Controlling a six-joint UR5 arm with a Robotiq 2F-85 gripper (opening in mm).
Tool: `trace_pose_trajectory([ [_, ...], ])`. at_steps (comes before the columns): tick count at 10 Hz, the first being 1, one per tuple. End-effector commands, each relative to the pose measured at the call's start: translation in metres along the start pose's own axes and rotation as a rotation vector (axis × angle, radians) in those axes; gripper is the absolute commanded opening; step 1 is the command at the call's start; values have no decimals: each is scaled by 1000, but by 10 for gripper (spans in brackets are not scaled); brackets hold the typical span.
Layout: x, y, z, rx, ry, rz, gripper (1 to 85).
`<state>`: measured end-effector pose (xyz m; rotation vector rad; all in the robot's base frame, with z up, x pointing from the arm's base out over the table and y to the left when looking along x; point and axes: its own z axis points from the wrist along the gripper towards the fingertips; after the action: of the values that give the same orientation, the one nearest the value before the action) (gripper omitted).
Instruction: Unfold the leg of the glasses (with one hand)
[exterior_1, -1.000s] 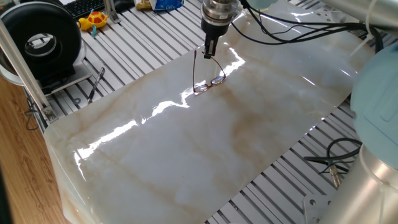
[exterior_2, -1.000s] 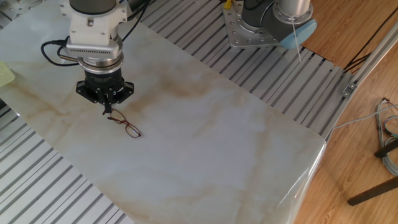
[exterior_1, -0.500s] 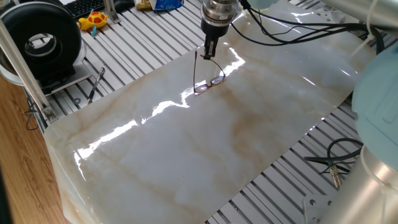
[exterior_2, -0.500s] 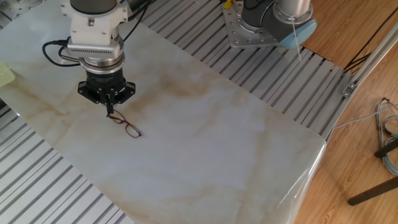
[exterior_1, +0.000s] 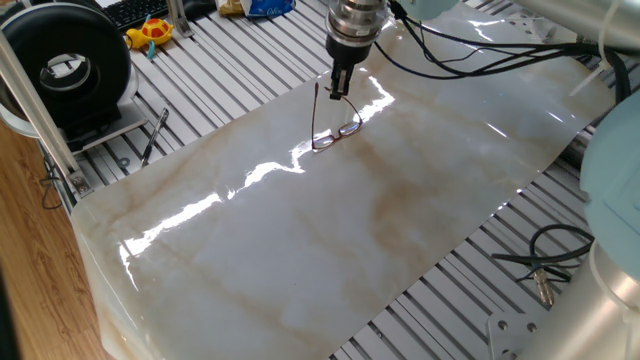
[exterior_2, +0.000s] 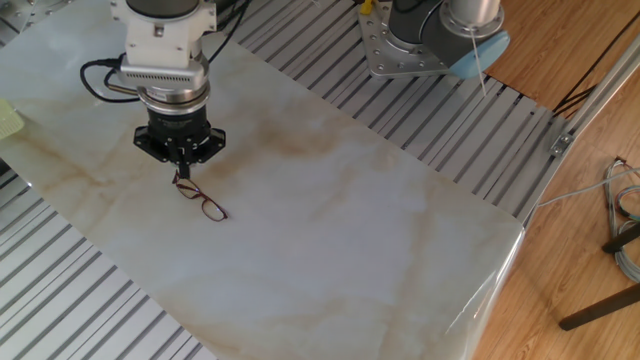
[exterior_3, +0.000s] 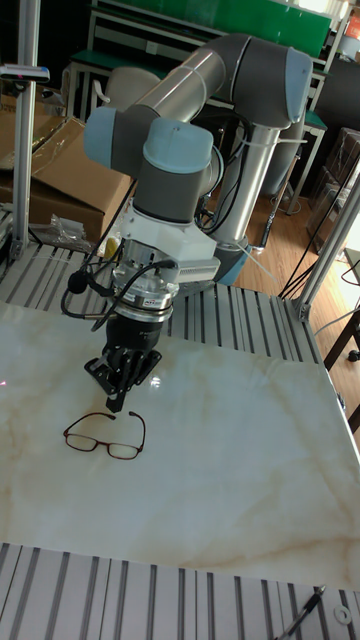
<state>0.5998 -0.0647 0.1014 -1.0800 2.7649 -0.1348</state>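
Gripper is pointing straight down over the marble slab, fingers pinched together into one narrow tip; looks clenched, and in one fixed view it seems to be gripping the tip of a thin temple arm rising from the glasses. Can't confirm contact though: the wire's too thin, and in the tall fixed view there's a small gap btwn fingertip and frame.

Key relation: in the tall fixed view the glasses are lying just below the claw, at approx 6 o'clock from it, lens front running 9-to-3 across the pic, w/ one temple sticking back toward 12 on the right end. In the other fixed view the gripper is sitting at approx 11 o'clock of the glasses, whose long axis is slanting 10-to-4. So the claw is at the end of the frame nearest itself; both legs are already open, and neither is being moved.

Count: 1 arm, 1 gripper, 1 pair of glasses, 2 lenses. Off the slab at approx 9 o'clock in one fixed view: 1 black pen-like tool on the slatted table, 1 yellow toy, 1 black reel.
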Motion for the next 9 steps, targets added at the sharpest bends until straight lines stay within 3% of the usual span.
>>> trace_pose_trajectory([
  [1, -8, 5, 9, -1, -26, 14, 13],
  [4, -14, 4, 17, 0, -31, 10, 13],
  [9, -13, -25, 6, 16, -25, -28, 13],
])
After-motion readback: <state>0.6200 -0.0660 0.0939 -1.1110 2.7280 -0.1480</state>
